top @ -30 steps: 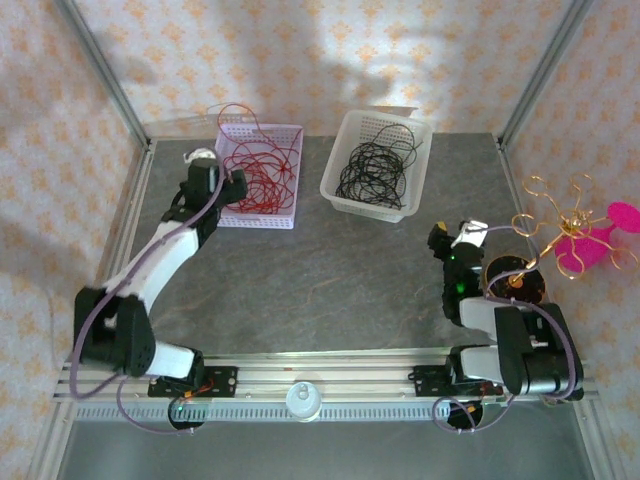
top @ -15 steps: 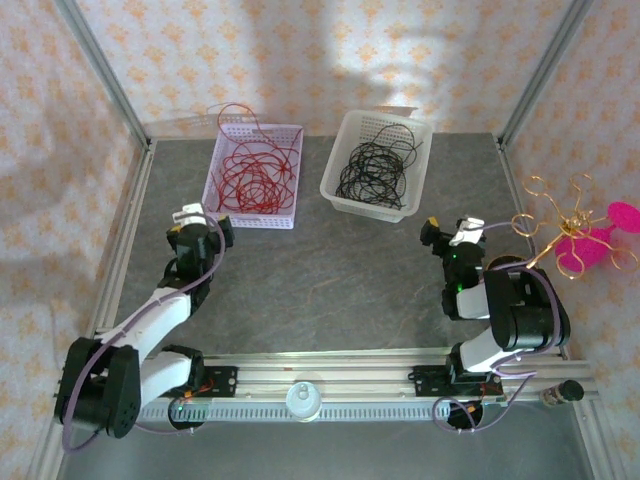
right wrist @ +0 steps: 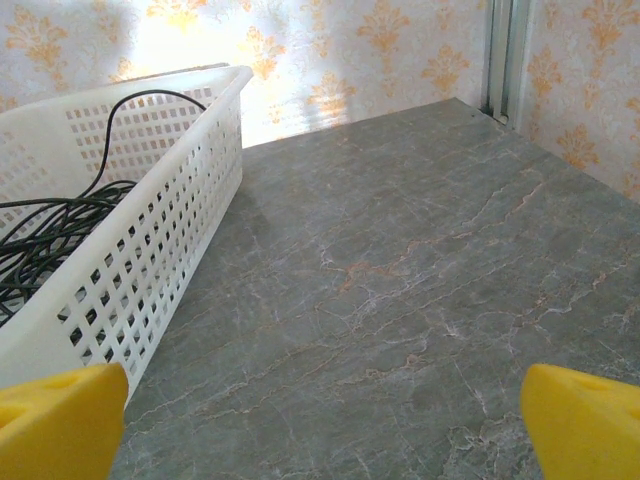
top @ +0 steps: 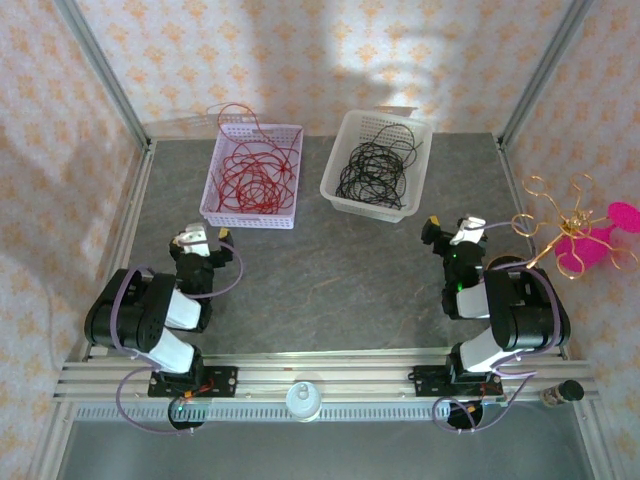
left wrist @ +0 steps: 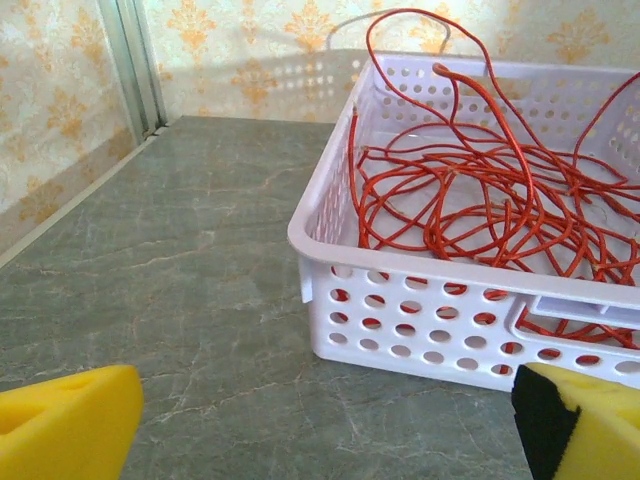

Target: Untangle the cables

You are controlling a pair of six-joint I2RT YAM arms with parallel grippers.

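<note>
The red wires (top: 255, 175) lie in a loose curly heap inside a lilac basket (top: 250, 219) toward the far left corner of the tabletop (top: 330, 285), with one loop arching up over the basket's far rim. Just beside it, near the middle of the far edge, the black wires (top: 372, 172) sit coiled in a white basket (top: 363, 205); the two baskets stand apart and the two colours are not mixed. The left gripper (top: 205, 240) hangs low over bare tabletop on the near side of the lilac basket, jaws spread wide and holding nothing. In its wrist view the yellow pads (left wrist: 65, 420) frame the perforated wall of the lilac basket (left wrist: 400, 320) and the red wires (left wrist: 470, 200) behind it. The right gripper (top: 450, 228) sits toward the right edge, also spread wide and empty. Its wrist view has the white basket (right wrist: 150, 260) off to the left, with black wires (right wrist: 40, 240) inside. A gold-and-pink ornament (top: 575, 235) stands beyond the right edge.
</note>
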